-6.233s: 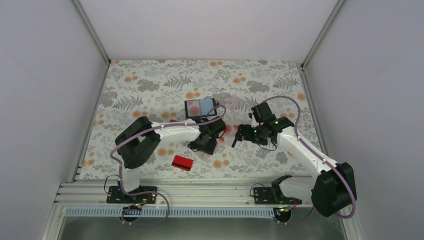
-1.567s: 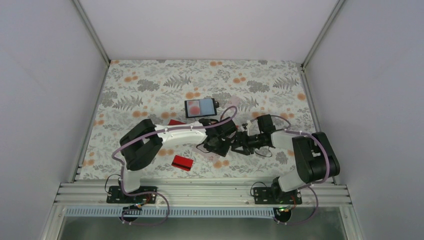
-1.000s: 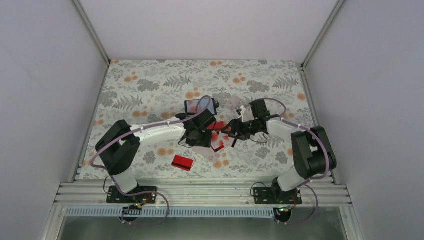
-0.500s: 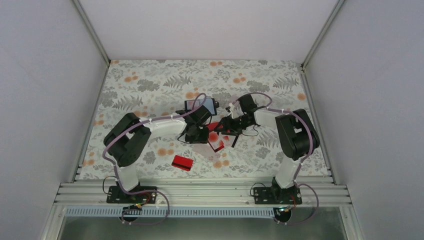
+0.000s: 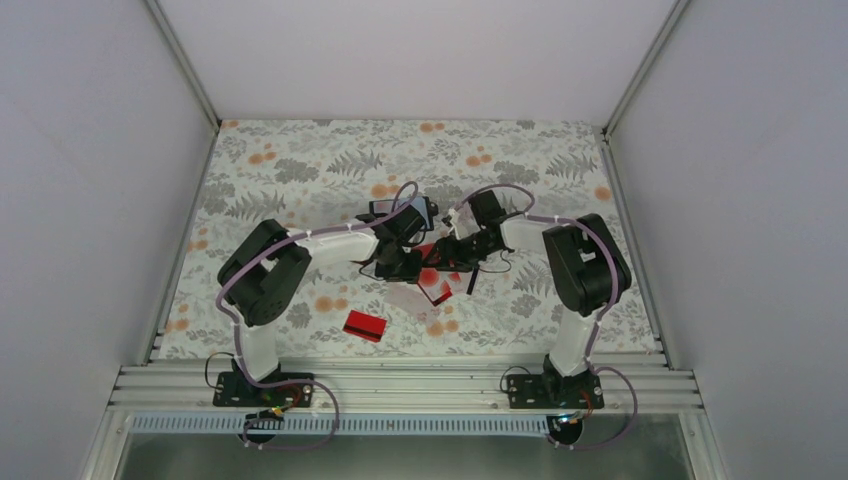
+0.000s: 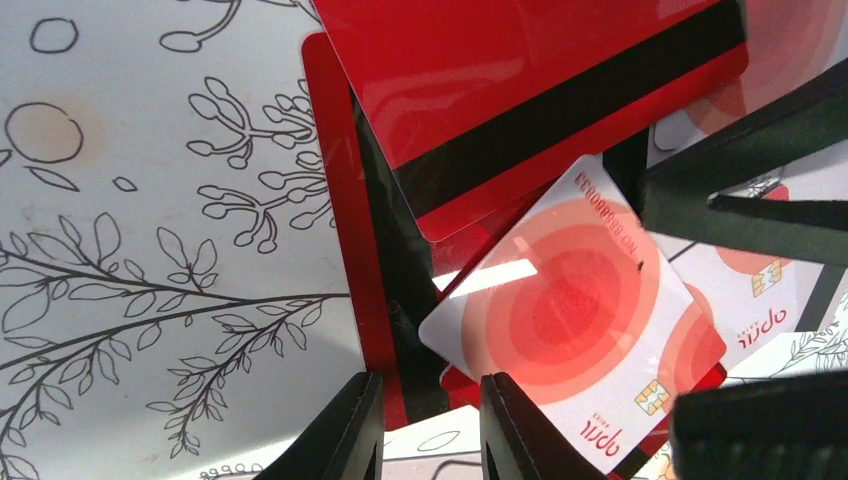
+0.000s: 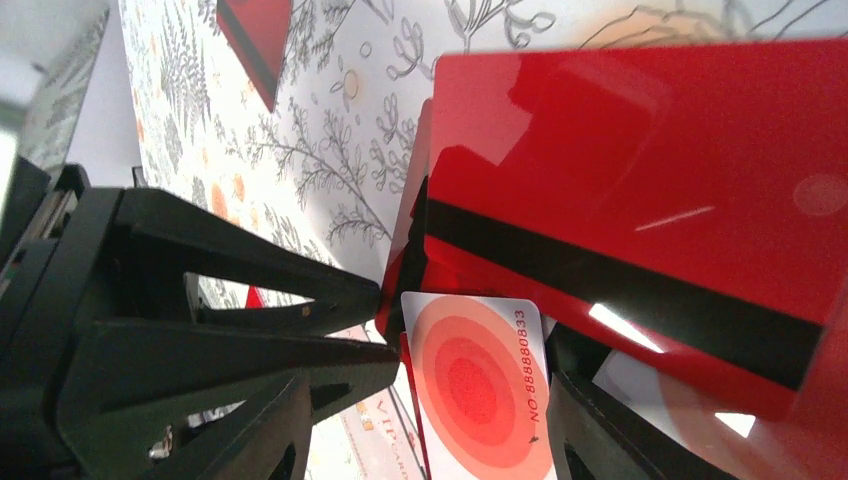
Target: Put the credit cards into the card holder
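The jaws of the left gripper [image 6: 428,395] are seen parted by a narrow gap, above the left margin of a red card. Nothing is seen clamped between them. The jaws of the right gripper [image 7: 430,425] are spread wide. A white card [image 7: 475,390] lies between them on the heap, ungripped. The two grippers are set nose to nose over the heap of credit cards [image 5: 436,278] at mid-worktop.

The white card's long axis is aligned with the right jaws and runs away from the right wrist camera. Red concentric circles are printed on it. A serial beginning "NO 8888" is printed along one long edge; the last digits are "33". In the left wrist view the card is seen cornerwise, with a gold chip and red script at its lower corner.

Beside it lies a striped red card [image 6: 540,90], glossy. In that view its long axis runs from lower left to upper right, with the black stripe parallel to it. Red script is also seen on a further white card [image 6: 765,320].

A lone red card [image 5: 365,325] lies apart, nearer the arm bases, with its long axis roughly across the worktop [image 5: 300,170].

The card holder [image 5: 428,212] lies just beyond the heap and is largely hidden by the left arm.
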Motion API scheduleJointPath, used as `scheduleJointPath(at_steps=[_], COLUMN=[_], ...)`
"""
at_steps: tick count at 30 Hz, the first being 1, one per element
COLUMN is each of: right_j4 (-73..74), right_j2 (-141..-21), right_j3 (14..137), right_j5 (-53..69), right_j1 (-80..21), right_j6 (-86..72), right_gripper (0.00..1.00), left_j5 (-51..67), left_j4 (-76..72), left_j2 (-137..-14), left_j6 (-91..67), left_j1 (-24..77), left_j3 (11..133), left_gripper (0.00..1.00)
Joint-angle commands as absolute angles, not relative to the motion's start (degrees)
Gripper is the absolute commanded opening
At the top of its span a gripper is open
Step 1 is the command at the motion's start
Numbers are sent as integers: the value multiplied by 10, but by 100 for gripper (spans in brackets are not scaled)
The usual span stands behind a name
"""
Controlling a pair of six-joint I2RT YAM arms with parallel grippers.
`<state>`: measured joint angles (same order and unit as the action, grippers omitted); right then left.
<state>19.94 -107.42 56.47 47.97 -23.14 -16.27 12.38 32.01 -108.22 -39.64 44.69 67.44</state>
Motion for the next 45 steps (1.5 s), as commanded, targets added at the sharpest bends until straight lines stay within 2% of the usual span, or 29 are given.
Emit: scheduleJointPath(at_steps=[1, 13, 18, 25, 45], right_j4=[233, 260, 256, 239, 207], right_j2=[-1076, -1057, -1055, -1055, -1005], right_j3=[541, 551, 544, 518, 483], right_j5=[456, 402, 396, 424, 561], right_j1=[-245, -242, -242, -242, -242], right_j6=[-145, -149, -151, -155, -203], right_gripper=[60, 61, 61, 61, 60], left_j5=[127, 86, 116, 130, 134], left_j4=[327, 425, 407, 375, 327], left_j2=[-1110, -1084, -1078, -1111, -1145], left_j6=[-384, -380, -401, -423, -425], left_j1=[447, 477, 489, 497, 497], left_j3=[669, 749, 723, 698, 690], left_gripper=[26, 24, 18, 9, 5])
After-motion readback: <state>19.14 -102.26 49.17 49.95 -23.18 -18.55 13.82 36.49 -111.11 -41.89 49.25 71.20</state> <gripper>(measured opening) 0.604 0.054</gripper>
